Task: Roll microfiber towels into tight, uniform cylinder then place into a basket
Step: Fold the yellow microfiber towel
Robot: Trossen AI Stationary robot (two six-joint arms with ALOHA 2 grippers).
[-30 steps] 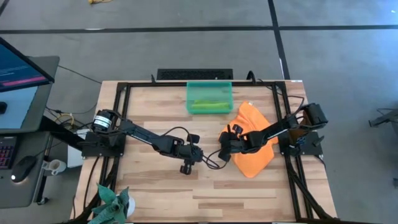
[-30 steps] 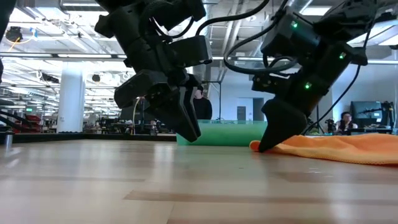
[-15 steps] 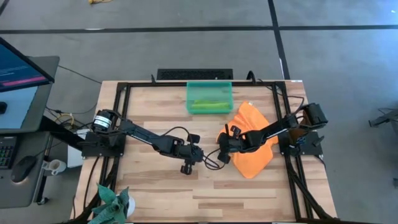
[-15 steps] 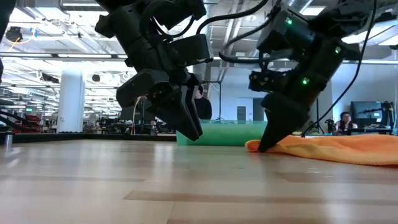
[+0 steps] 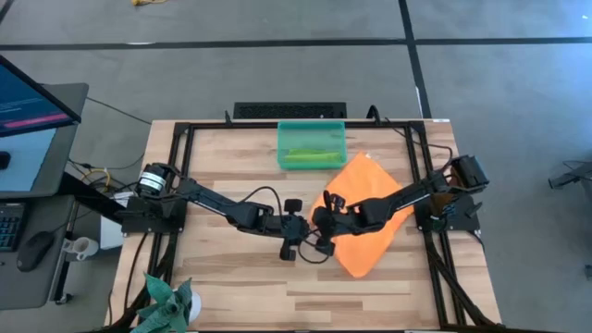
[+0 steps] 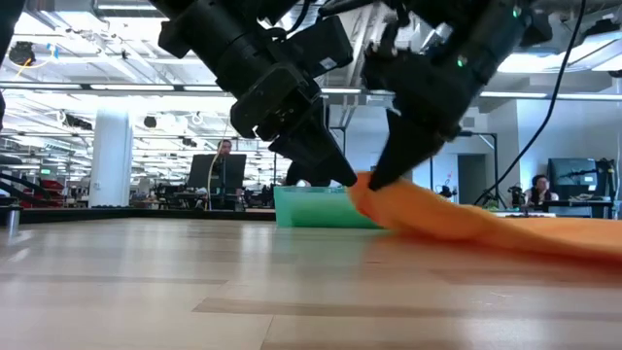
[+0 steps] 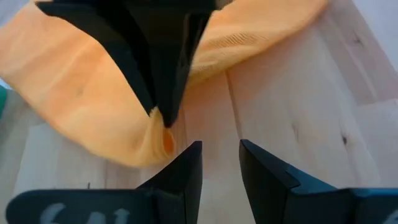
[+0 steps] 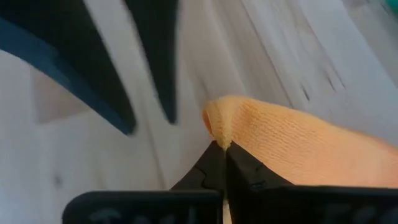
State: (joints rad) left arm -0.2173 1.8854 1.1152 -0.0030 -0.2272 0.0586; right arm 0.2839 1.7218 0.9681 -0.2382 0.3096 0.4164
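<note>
Wooden desk (image 5: 231, 277) fills the middle of the high view, and I see the orange towel (image 5: 365, 217) lying right of centre as a diamond, long axis running from the basket (image 5: 312, 145) at upper centre toward the bottom of the view. My right gripper (image 5: 324, 217) has its fingers pressed together on the towel's left corner, lifting it off the desk. My left gripper (image 5: 298, 229) sits just beside, fingers slightly spread, holding nothing. I judge the cloth soft, light and floppy; corners and edges are the sensible holds. A green towel (image 5: 310, 157) lies in the basket.
</note>
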